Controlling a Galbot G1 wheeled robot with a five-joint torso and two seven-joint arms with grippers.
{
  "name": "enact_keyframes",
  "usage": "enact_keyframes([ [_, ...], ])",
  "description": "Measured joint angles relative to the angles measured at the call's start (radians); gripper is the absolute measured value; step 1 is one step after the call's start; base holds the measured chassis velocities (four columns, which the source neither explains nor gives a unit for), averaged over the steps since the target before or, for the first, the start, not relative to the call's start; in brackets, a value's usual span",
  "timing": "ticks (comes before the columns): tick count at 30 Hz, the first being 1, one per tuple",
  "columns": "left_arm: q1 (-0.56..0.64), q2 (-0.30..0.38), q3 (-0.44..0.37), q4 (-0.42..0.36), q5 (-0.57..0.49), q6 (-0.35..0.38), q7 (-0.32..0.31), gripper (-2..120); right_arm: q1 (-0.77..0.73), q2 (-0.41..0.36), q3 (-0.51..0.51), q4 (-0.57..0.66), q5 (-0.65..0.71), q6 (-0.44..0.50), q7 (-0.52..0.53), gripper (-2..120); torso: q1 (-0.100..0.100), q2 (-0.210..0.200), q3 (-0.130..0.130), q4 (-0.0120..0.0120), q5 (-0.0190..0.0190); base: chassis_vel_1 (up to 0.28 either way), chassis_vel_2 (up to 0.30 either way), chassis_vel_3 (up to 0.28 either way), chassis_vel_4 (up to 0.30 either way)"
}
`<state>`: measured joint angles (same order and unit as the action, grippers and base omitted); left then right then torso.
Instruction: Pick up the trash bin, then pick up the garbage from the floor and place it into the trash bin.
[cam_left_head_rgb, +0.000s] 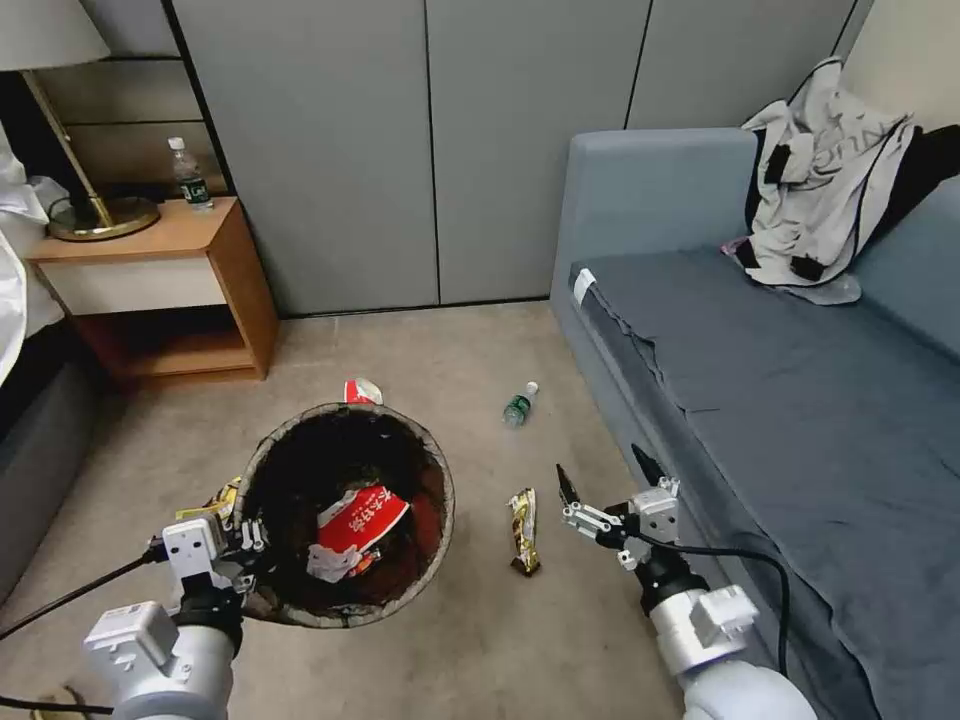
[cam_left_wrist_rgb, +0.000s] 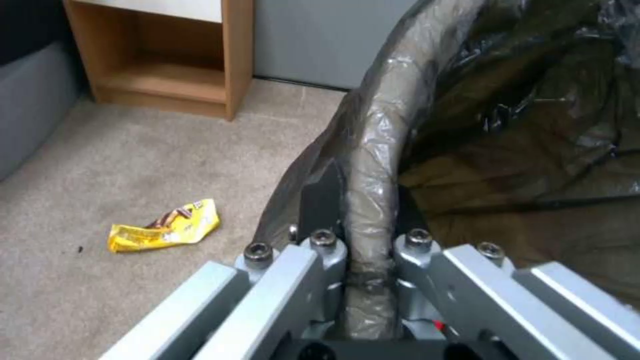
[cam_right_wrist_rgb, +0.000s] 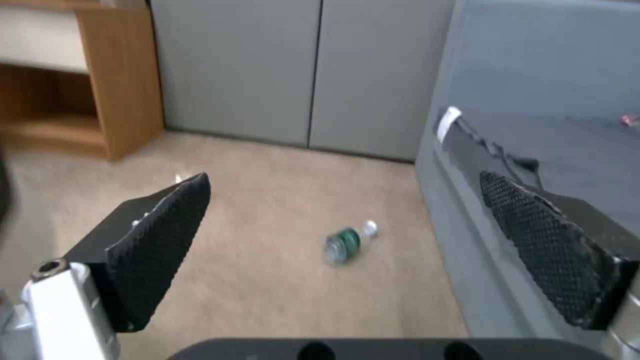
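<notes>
Already the left hand (cam_left_wrist_rgb: 369, 250) pinches the trash bin (cam_left_head_rgb: 345, 515) rim; a thin grip could slip. Right hand (cam_left_head_rgb: 612, 492) gapes wide beside the bin, near a floor wrapper (cam_left_head_rgb: 524, 531).

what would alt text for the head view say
The left gripper holds the rim of the bag-lined trash bin, a red-and-white carton inside. The right gripper, jaws open, hovers over carpet near a snack wrapper and small bottle beside a grey sofa.

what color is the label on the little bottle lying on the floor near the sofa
Green, on a clear bottle with a white cap; it shows best in the right wrist view.
</notes>
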<state>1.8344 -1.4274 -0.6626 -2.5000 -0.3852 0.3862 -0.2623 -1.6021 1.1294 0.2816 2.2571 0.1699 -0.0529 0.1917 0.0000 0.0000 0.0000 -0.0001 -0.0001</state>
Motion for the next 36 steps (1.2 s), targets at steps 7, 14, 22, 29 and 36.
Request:
enact_keyframes([
  [7, 0.001, 0.001, -0.002, 0.0, 0.0, 0.0, -0.001, 3, 0.135, -0.059, -0.04, -0.139, 0.051, -0.082, 0.016, 100, 0.0, 0.0, 0.0, 0.0001, 0.0004, 0.0, 0.0, 0.0, 0.0],
  [14, 0.005, -0.001, -0.008, 0.0, -0.001, 0.0, -0.002, 3, 0.271, -0.094, -0.098, -0.271, 0.228, -0.18, 0.01, 100, 0.0, 0.0, 0.0, 0.0002, 0.0001, 0.0, 0.0, 0.0, 0.0],
  [22, 0.005, 0.001, -0.008, 0.0, -0.001, 0.001, -0.003, 3, 0.358, -0.098, -0.148, -0.375, 0.339, -0.226, 0.004, 100, 0.0, 0.0, 0.0, 0.0001, 0.0001, 0.0, 0.0, 0.0, 0.0],
  [29, 0.008, 0.005, -0.012, 0.0, -0.002, 0.001, -0.003, 3, 0.438, -0.055, -0.209, -0.507, 0.415, -0.244, 0.036, 100, 0.0, 0.0, 0.0, 0.0001, 0.0001, 0.0, 0.0, 0.0, 0.0],
  [36, 0.006, 0.005, -0.011, 0.0, -0.003, 0.001, -0.003, 3, 0.497, -0.014, -0.255, -0.59, 0.443, -0.259, 0.06, 100, 0.0, 0.0, 0.0, 0.0001, 0.0, 0.0, 0.0, 0.0, 0.0],
])
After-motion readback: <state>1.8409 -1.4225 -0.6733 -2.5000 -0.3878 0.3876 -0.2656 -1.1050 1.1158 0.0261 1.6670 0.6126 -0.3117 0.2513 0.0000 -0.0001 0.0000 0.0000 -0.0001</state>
